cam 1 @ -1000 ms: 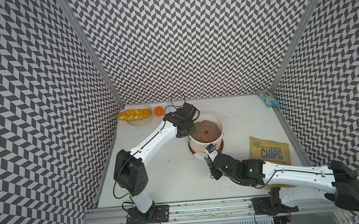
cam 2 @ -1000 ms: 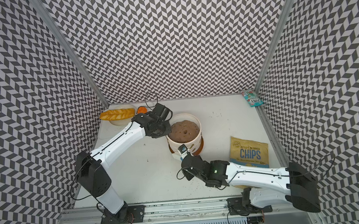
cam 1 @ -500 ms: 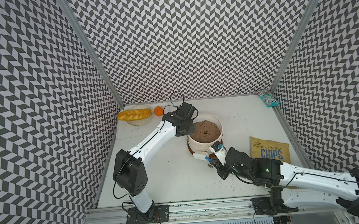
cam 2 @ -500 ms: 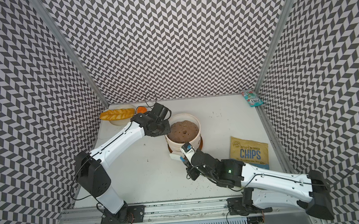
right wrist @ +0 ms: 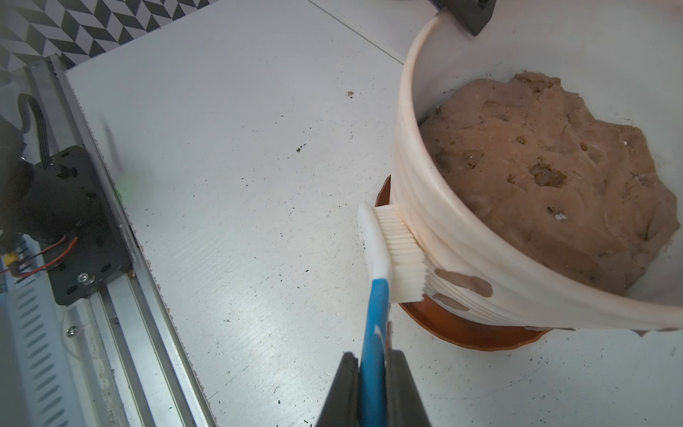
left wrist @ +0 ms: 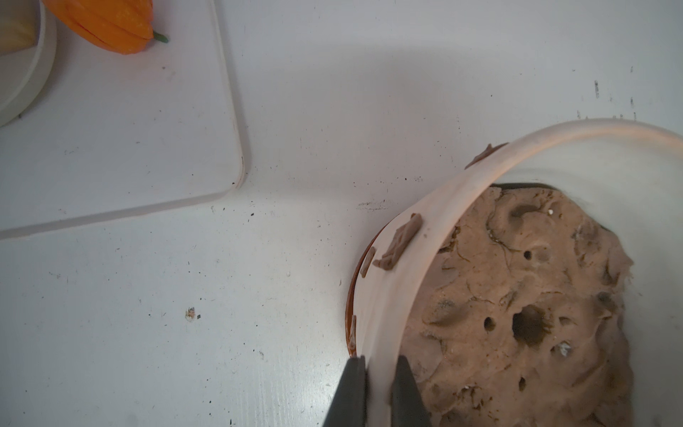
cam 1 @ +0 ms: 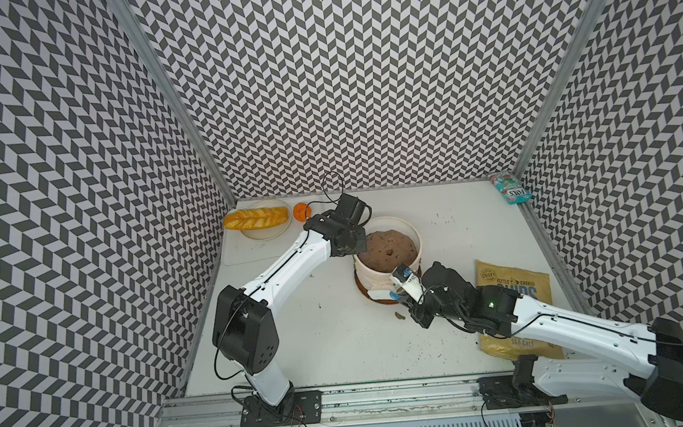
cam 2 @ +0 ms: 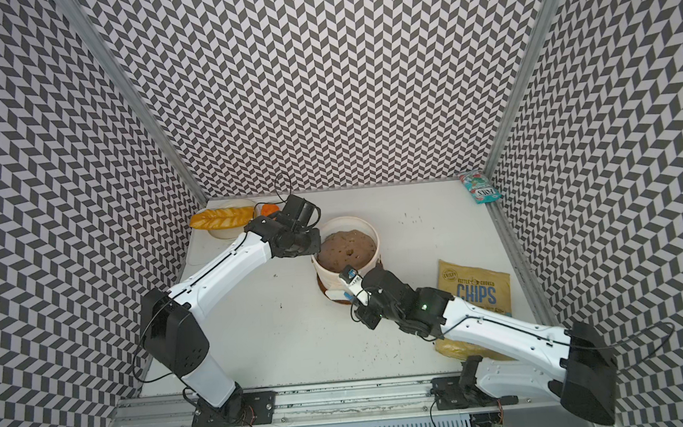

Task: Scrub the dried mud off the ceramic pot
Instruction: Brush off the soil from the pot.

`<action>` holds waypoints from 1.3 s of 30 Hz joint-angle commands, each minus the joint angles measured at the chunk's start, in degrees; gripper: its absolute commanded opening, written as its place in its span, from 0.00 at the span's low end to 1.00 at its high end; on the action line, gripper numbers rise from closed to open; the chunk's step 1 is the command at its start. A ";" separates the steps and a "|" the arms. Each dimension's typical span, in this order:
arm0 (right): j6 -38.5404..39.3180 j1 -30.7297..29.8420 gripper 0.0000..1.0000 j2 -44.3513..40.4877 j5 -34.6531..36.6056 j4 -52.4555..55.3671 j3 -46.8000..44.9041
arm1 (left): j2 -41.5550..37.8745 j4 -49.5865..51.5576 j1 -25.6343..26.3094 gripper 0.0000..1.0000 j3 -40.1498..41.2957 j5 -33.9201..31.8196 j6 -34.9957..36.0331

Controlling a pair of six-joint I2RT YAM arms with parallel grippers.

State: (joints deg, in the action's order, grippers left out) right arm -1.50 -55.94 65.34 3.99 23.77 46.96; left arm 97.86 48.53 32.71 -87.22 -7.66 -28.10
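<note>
The ceramic pot (cam 1: 414,233) is cream-white and ribbed and holds a brown soil mound; in both top views it stands mid-table (cam 2: 371,237). My left gripper (left wrist: 380,360) is shut on its rim (left wrist: 406,266), one finger outside and one inside. Dried mud (left wrist: 401,242) sticks to the outer wall there as tan-brown flakes. My right gripper (right wrist: 373,356) is shut on the blue handle of a brush (right wrist: 399,244). The white bristles press against the pot's front wall (right wrist: 443,236), right beside more dried mud (right wrist: 464,283).
An orange-brown saucer (right wrist: 462,329) sits under the pot. A chips bag (cam 1: 512,292) lies partly under my right arm. A bread loaf on a plate (cam 1: 257,219) and an orange fruit (cam 1: 300,211) are back left on a white board (left wrist: 111,129). A snack packet (cam 1: 511,188) is back right.
My right forearm and wrist have swung to the right and part of the way back. The brush head stays on the pot's front wall. The left grip has not moved.
</note>
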 commanded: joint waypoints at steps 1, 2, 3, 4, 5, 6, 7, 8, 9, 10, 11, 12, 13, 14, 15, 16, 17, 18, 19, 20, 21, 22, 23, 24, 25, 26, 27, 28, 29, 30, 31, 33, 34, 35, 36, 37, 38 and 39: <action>-1.03 1.98 0.00 1.29 4.75 -1.45 -0.83 | -0.56 -0.98 -2.74 0.00 1.36 -1.23 3.24; -1.50 1.99 0.00 1.48 4.28 -1.25 -0.81 | -0.60 -1.04 -2.98 0.00 1.23 -0.93 3.49; -1.59 1.99 0.00 1.63 3.66 -0.83 -0.64 | -0.77 -1.04 -3.14 0.00 1.14 -0.98 3.93; -1.60 2.06 0.00 1.75 3.43 -0.61 -0.56 | -0.89 -1.14 -3.28 0.00 1.14 -1.40 4.19; -1.60 2.06 0.00 1.94 3.23 -0.55 -0.49 | -1.02 -1.35 -3.34 0.00 1.23 -1.57 4.33; -1.36 2.08 0.00 2.23 2.71 -0.50 -0.46 | -1.09 -1.62 -3.54 0.00 1.34 -1.42 4.30; -0.69 2.06 0.00 2.75 2.18 -0.18 -0.24 | -1.05 -1.83 -3.66 0.00 1.39 -1.12 4.31; 0.04 2.11 0.00 3.20 1.82 0.28 0.06 | -0.84 -1.83 -3.70 0.00 1.31 -1.05 4.36; 0.60 2.14 0.00 3.84 1.31 1.02 0.50 | -0.71 -1.78 -3.84 0.00 1.15 -1.09 5.76; 2.04 2.11 0.00 4.13 0.33 1.79 0.92 | -0.53 -1.80 -3.88 0.00 0.99 -1.46 6.25; 2.75 2.07 0.00 4.37 -0.43 2.40 1.14 | -0.41 -1.73 -3.88 0.00 0.81 -2.10 6.66; 3.88 2.00 0.00 4.45 -0.91 3.57 1.55 | -0.32 -1.58 -3.92 0.00 0.62 -2.84 7.10; 5.15 2.00 0.00 4.49 -1.19 5.64 2.28 | -0.16 -1.50 -4.03 0.00 0.52 -3.03 7.69; 5.52 1.97 0.00 4.41 -0.62 7.20 2.70 | -0.11 -1.44 -4.21 0.00 0.48 -3.12 8.21; 5.87 2.23 0.00 4.11 -1.27 7.92 3.11 | -0.12 -1.44 -4.34 0.00 0.47 -3.45 8.49; 6.43 2.39 0.00 3.67 -2.43 7.97 3.25 | -0.06 -1.56 -4.44 0.00 0.47 -3.95 8.84; 6.85 2.12 0.00 3.35 -3.13 8.12 3.60 | 0.00 -1.65 -4.46 0.00 0.47 -4.60 9.11; 7.46 1.72 0.00 3.03 -3.70 8.86 4.35 | 0.15 -1.85 -4.55 0.00 0.47 -5.04 9.55; 8.23 1.54 0.00 2.62 -5.07 9.35 4.86 | 0.17 -1.99 -4.62 0.00 0.49 -5.08 9.97; 9.58 1.40 0.00 1.74 -6.81 9.40 5.13 | 0.26 -2.19 -4.67 0.00 0.55 -4.88 10.45; 10.48 1.41 0.00 0.72 -9.37 9.39 5.51 | 0.52 -2.18 -4.67 0.00 0.44 -4.72 11.05; 11.09 1.41 0.00 -0.43 -11.55 9.26 6.03 | 0.63 -2.18 -4.66 0.00 0.16 -4.44 11.64; 11.42 1.37 0.00 -1.79 -13.44 8.62 6.40 | 0.80 -2.28 -4.62 0.00 -0.08 -4.10 12.15; 11.54 1.36 0.00 -3.14 -14.57 7.35 6.42 | 0.83 -2.52 -4.69 0.00 -0.25 -4.04 12.76; 11.09 1.36 0.00 -4.48 -14.22 5.56 5.92 | 0.84 -2.73 -4.70 0.00 -0.51 -3.89 13.24; 10.53 1.36 0.00 -5.41 -12.87 3.28 5.29 | 0.90 -2.96 -4.65 0.00 -0.72 -3.56 13.67; 10.70 1.41 0.00 -5.54 -12.13 2.50 5.59 | 0.80 -3.33 -4.75 0.00 -0.79 -2.98 14.03; 10.66 1.57 0.00 -5.09 -11.19 2.33 6.39 | 0.70 -3.83 -4.74 0.00 -0.84 -2.19 14.16; 10.84 1.71 0.00 -4.26 -10.33 2.84 7.60 | 0.51 -4.45 -4.75 0.00 -0.69 -1.55 14.39; 10.90 1.79 0.00 -3.21 -9.53 3.31 9.10 | 0.41 -4.68 -4.76 0.00 -0.52 -1.33 14.51; 10.90 1.94 0.00 -2.22 -8.59 3.62 10.15 | 0.53 -4.71 -4.75 0.00 -0.49 -1.31 14.69; 11.15 2.44 0.00 -0.25 -6.67 4.14 11.74 | 1.01 -4.37 -4.75 0.00 -0.57 -0.82 15.28; 11.16 3.00 0.00 0.75 -5.77 4.41 12.13 | 1.17 -4.22 -4.76 0.00 -0.54 -0.80 15.60; 11.31 3.69 0.00 1.77 -4.61 5.08 12.58 | 1.08 -4.28 -4.72 0.00 -0.31 -0.90 15.98; 11.41 4.49 0.00 2.77 -3.78 6.12 13.04 | 0.95 -4.43 -4.75 0.00 -0.07 -0.95 16.30; 11.38 5.52 0.00 3.53 -2.82 7.08 13.44 | 0.74 -4.60 -4.76 0.00 0.21 -0.95 16.76; 11.32 6.52 0.00 4.24 -1.67 7.87 13.79 | 0.56 -4.85 -4.72 0.00 0.41 -0.91 17.09; 11.34 7.39 0.00 4.65 -1.20 8.59 13.95 | 0.49 -5.10 -4.75 0.00 0.58 -0.87 17.50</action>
State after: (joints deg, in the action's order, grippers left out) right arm 9.54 -51.86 68.29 -4.99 31.77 59.59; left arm 98.04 45.89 29.87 -87.07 -6.31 -12.62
